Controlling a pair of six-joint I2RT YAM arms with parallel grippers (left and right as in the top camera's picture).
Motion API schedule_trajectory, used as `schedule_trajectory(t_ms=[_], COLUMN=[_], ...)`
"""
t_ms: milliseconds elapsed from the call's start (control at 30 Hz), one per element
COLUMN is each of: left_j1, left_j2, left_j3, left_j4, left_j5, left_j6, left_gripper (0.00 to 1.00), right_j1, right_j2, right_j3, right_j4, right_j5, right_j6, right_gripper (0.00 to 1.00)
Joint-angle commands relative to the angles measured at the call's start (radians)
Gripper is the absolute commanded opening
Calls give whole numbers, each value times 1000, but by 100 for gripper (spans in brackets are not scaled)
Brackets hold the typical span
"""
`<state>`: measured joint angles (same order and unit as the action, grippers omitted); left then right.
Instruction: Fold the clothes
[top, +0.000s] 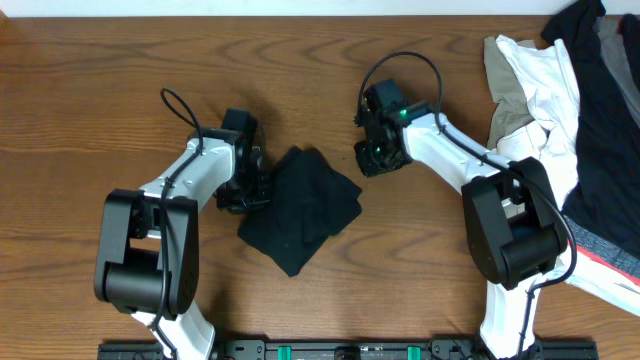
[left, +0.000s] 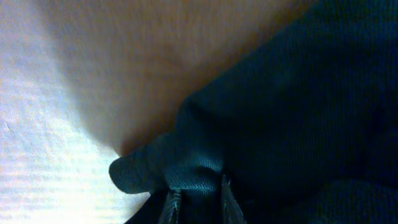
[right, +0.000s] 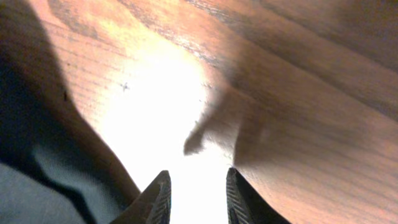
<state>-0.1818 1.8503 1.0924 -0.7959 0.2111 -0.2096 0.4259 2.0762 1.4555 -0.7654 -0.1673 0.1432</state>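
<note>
Both arms bend inward, left pincer gripping garment.

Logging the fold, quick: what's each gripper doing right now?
Left gripper: closed on the edge of the dark cloth.
Right gripper: open, holding nothing, over the bare table.

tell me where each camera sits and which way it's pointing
Overhead: above the table, looking straight down; both arms, dark garment, clothes pile.
Left wrist: on the left arm, looking along its jaws, which pinch the dark garment's edge.
Right wrist: on the right arm, facing the table; open jaws show.
Overhead and left wrist share the dark garment.
</note>
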Motion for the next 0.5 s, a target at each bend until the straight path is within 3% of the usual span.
schedule_trajectory(t_ms=[0,133,233,467], left_j1=[-6,-6,-6,-7], left_j2=[-76,-206,-297,-354], left_j3=[-26,-23,-19,-20], left_j4=[-23,-21,-7,69], left_j5=[16,13,-23,-45], left_j6=[-5,-1,3,21], left_gripper=[26,41,72,75], right_j1=[3,5,10,69], right_j2=[-24,-108,-174,-209], right_j3=[94,159,161,137], right_j4=[-74,-213,-278,-412], right_j5=[40,-37,-106,-186], right_j6=[-21,-21,-25,-25], right_gripper=[28,28,28,29])
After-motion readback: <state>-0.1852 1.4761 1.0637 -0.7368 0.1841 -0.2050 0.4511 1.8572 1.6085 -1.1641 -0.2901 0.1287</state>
